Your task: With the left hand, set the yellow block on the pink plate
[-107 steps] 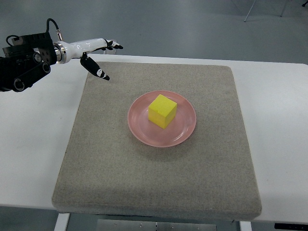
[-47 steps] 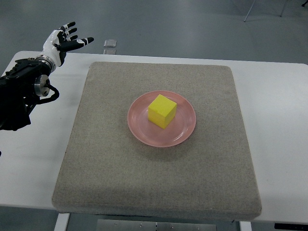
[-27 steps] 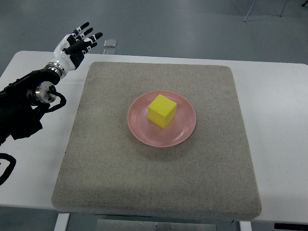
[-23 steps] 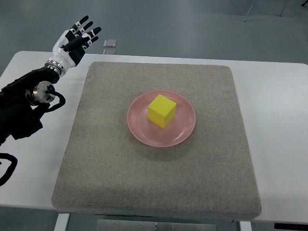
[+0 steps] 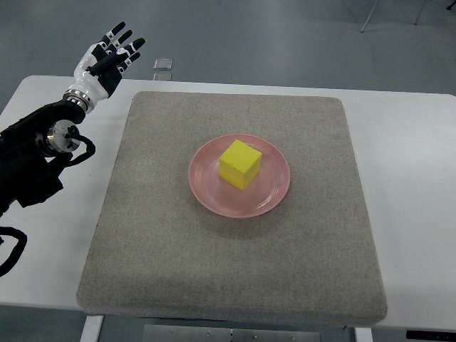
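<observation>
A yellow block (image 5: 240,164) rests in the middle of the pink plate (image 5: 206,191), which sits on the grey mat (image 5: 235,278). My left hand (image 5: 105,60) is raised over the table's far left corner, well away from the plate. Its fingers are spread and hold nothing. The black left arm (image 5: 32,157) comes in from the left edge. No right hand shows.
The mat covers most of the white table (image 5: 417,185). A small silver object (image 5: 163,65) lies on the floor beyond the table's far edge, close to my left hand.
My left arm has swung back from the mat's far left corner towards the left edge, and the hand has turned upward with its fingers spread. Block and plate have not moved.
</observation>
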Controlling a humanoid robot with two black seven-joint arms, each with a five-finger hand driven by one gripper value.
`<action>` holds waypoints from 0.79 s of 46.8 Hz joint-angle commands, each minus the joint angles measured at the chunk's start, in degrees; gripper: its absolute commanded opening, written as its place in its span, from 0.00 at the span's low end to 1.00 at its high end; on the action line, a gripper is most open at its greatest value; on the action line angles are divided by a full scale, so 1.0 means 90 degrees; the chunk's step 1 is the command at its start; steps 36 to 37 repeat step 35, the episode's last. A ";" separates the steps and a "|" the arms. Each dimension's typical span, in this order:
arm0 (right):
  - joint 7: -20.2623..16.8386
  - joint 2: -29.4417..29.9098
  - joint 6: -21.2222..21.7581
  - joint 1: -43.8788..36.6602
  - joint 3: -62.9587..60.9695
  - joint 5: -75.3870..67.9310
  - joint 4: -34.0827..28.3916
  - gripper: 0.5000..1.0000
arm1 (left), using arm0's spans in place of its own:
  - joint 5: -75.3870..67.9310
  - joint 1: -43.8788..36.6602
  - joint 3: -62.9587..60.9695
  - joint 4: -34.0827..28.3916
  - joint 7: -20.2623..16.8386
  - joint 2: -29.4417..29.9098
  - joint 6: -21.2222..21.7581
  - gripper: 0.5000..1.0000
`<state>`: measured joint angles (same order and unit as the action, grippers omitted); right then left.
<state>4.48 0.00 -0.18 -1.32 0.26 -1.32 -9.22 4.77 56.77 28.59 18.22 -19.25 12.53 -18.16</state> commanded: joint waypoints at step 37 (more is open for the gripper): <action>0.0000 0.0000 0.0000 -0.0020 0.0010 0.0059 0.0000 0.85 | -0.0002 0.0040 -0.0003 -0.0149 0.0001 -0.0016 0.0318 0.98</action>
